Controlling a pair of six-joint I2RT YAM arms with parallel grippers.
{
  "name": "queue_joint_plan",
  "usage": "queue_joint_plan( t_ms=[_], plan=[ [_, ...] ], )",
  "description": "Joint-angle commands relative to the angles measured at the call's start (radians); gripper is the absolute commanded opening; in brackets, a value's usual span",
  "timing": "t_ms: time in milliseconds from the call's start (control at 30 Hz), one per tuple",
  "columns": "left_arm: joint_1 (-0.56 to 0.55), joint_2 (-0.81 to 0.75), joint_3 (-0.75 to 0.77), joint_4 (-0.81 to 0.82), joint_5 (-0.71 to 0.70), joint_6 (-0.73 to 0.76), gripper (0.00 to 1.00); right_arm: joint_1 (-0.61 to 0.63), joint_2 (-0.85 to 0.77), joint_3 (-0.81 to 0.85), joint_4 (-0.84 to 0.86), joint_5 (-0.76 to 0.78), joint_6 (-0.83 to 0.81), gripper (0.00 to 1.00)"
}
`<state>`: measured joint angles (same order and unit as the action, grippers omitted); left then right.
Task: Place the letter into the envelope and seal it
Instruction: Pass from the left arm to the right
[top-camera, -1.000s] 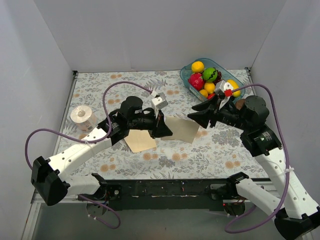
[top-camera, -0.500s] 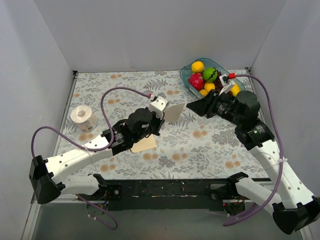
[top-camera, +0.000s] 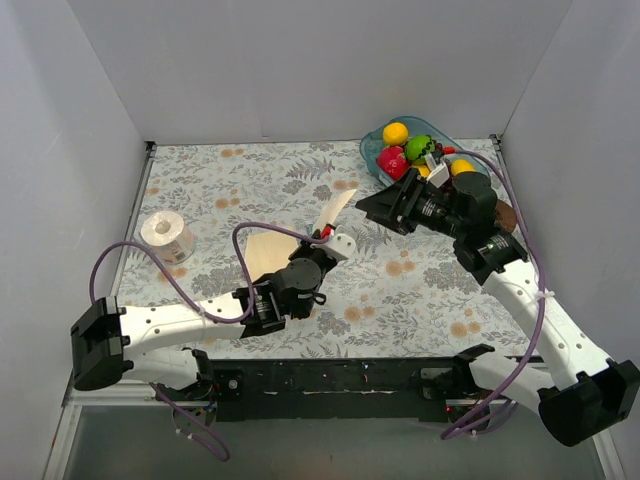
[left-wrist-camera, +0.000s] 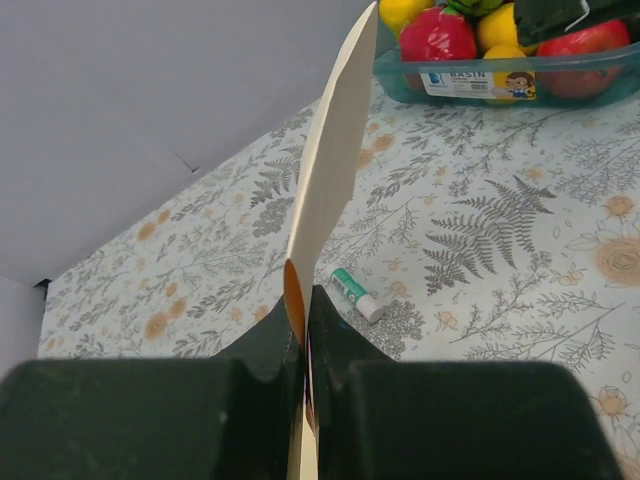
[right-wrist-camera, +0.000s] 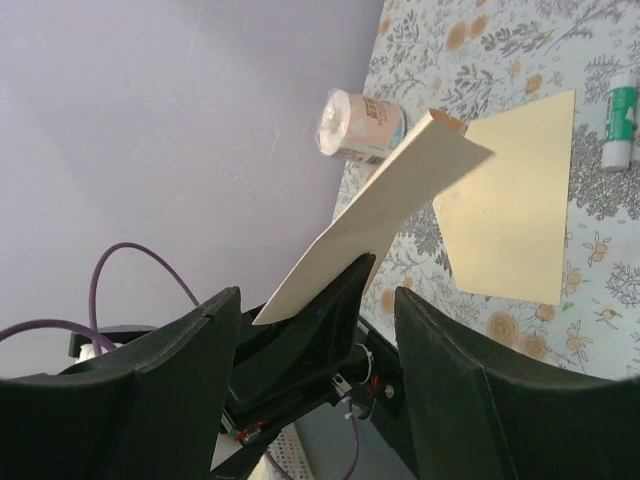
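My left gripper is shut on the bottom edge of the pale cream envelope, which stands on edge and points up and away. The salmon-peach letter lies flat on the table to the left of that gripper, partly covered by the arm. My right gripper hovers open just right of the envelope's raised tip, with nothing between its fingers.
A glue stick lies on the floral cloth beyond the envelope. A tape roll stands at the left. A blue tray of toy fruit sits at the back right. White walls close three sides.
The left arm pulled in and turned the envelope from nearly flat to upright. The right gripper moved back and left and opened wider, apart from the envelope.
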<state>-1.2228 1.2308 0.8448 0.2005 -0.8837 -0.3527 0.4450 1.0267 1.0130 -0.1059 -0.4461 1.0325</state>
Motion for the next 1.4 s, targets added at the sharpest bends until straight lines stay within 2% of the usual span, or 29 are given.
queue_joint_plan(
  t_ms=[0,67,367,700,867,1000,1167,1200,1233,1267,1367],
  plan=[
    [-0.032,0.041,-0.074,0.321,-0.158,0.279,0.0,-0.002,0.047,0.032,0.011,-0.089,0.064,0.71],
    [-0.046,0.052,-0.085,0.414,-0.169,0.348,0.0,-0.002,0.05,0.03,-0.003,-0.086,0.057,0.72],
    [-0.072,0.101,-0.073,0.484,-0.14,0.448,0.0,-0.002,0.052,0.027,-0.012,-0.088,0.046,0.78],
    [-0.107,0.154,-0.064,0.52,-0.136,0.506,0.0,-0.002,0.091,-0.01,0.025,-0.095,0.041,0.74],
    [-0.118,0.17,-0.064,0.554,-0.141,0.546,0.0,-0.002,0.107,-0.019,0.023,-0.091,0.026,0.57],
    [-0.124,0.183,-0.055,0.563,-0.138,0.555,0.0,-0.002,0.118,-0.027,0.035,-0.089,0.018,0.49],
    [-0.135,0.206,-0.064,0.602,-0.149,0.595,0.02,-0.002,0.122,-0.024,0.032,-0.082,0.0,0.1],
    [-0.136,0.21,-0.067,0.631,-0.152,0.615,0.04,-0.002,0.122,-0.021,0.023,-0.077,-0.017,0.03],
    [-0.139,0.211,-0.072,0.643,-0.155,0.621,0.08,-0.002,0.122,-0.016,0.005,-0.071,-0.026,0.01],
    [-0.141,0.21,-0.075,0.654,-0.159,0.627,0.31,-0.002,0.124,-0.01,-0.006,-0.059,-0.038,0.01],
    [-0.144,0.188,-0.064,0.697,-0.172,0.627,0.76,-0.008,0.104,-0.001,-0.049,-0.001,-0.092,0.01]
  ],
)
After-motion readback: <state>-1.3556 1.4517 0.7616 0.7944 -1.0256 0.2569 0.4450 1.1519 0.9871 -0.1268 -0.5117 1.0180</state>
